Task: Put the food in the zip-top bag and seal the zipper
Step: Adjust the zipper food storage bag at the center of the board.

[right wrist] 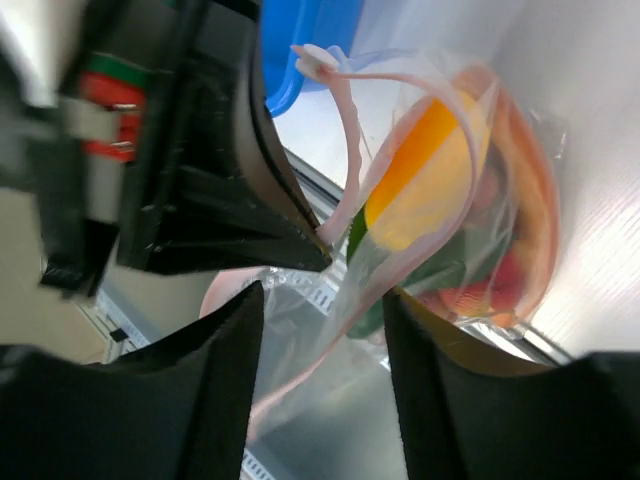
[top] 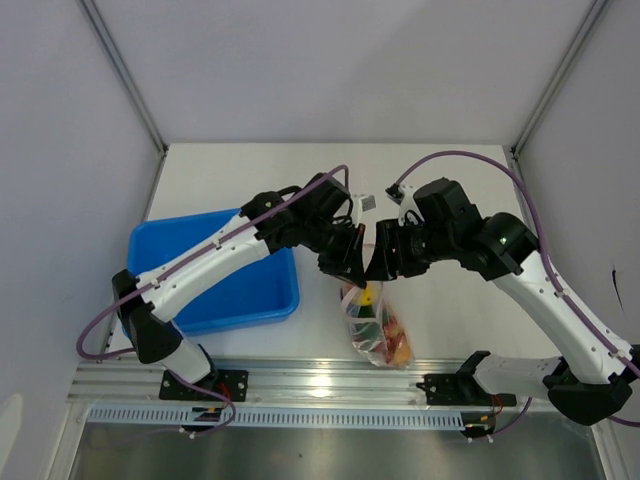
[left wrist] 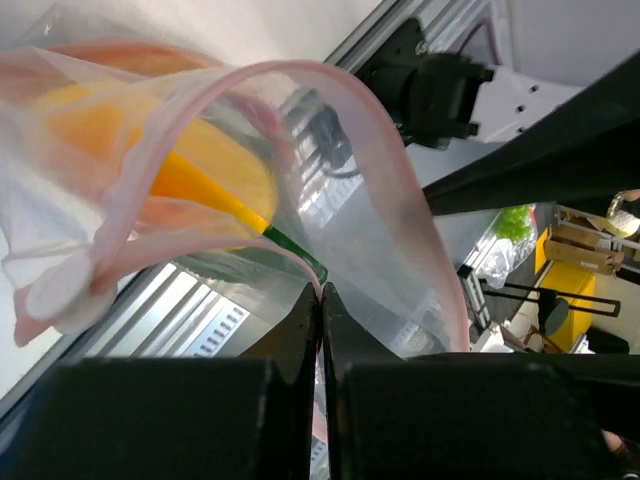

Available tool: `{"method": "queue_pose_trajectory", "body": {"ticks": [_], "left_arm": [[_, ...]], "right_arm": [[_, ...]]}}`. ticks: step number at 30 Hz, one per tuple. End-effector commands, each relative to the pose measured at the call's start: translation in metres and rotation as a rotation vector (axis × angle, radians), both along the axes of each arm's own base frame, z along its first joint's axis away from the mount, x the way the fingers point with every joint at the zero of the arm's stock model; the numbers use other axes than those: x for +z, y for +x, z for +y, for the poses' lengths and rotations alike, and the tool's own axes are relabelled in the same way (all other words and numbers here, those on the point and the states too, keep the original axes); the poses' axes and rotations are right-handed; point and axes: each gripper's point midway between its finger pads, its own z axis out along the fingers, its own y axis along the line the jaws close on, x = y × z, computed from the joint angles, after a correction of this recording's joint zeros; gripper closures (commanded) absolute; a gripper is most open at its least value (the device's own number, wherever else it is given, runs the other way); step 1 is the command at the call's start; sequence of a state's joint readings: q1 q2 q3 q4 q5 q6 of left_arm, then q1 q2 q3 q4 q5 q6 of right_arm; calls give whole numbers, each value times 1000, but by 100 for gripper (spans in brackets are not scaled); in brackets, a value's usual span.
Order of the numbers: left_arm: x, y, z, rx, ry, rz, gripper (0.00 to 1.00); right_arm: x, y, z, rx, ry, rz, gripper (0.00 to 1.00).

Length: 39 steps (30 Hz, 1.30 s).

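My left gripper (left wrist: 322,295) is clamped on the zipper (right wrist: 350,140). My right gripper (right wrist: 322,300) stands parted beside it, straddling that same zipper.

No word, number or brand can be read anywhere. A red and green sticker (right wrist: 108,100) sits on the black body of the left gripper (right wrist: 322,243), back from its fingers, but it is too blurred to show any lettering. In the top view, a small pale tag (top: 366,203) just beyond that gripper is too small to read.
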State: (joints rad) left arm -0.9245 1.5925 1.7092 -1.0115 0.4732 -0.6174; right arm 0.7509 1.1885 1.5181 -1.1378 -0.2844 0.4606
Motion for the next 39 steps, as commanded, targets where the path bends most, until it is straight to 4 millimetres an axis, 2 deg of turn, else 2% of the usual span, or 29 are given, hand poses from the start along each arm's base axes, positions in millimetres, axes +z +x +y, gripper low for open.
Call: {"method": "queue_pose_trajectory", "body": {"ticks": [1, 2, 3, 11, 15, 17, 18, 19, 21, 22, 23, 31, 35, 39], "left_arm": [[11, -9, 12, -10, -63, -65, 99], [9, -9, 13, -8, -62, -65, 99], [-1, -11, 16, -5, -42, -52, 99], [-3, -18, 30, 31, -59, -55, 100], [-5, -13, 42, 99, -23, -66, 100], [-11, -9, 47, 138, 1, -45, 99], [-11, -6, 48, 149, 3, -41, 99], [-10, -4, 48, 154, 2, -44, 99], [-10, 2, 46, 165, 7, -46, 99], [-6, 4, 44, 164, 3, -52, 99], [-2, 5, 43, 162, 4, -52, 99], [8, 13, 34, 155, 9, -51, 99], [11, 12, 31, 157, 3, -28, 99], [13, 11, 31, 160, 0, -20, 99]], "right_arm": [[7, -4, 6, 45, 44, -23, 45], [5, -6, 6, 52, 40, -17, 44], [1, -7, 4, 62, 27, -11, 44], [1, -15, -3, 88, 33, -34, 43], [-10, -12, -15, 55, -5, -18, 40], [-20, -8, -28, 19, -48, -36, 33], [-21, -9, -31, 15, -49, -45, 27], [-19, -10, -34, 16, -45, -57, 26], [-8, -16, -37, 42, -10, -108, 20], [-4, -17, -38, 49, 1, -124, 15], [1, -22, -38, 73, 23, -139, 14], [39, -59, -23, 245, 209, -138, 15], [28, -66, -24, 274, 198, -111, 20], [21, -65, -25, 286, 173, -107, 34]]}}
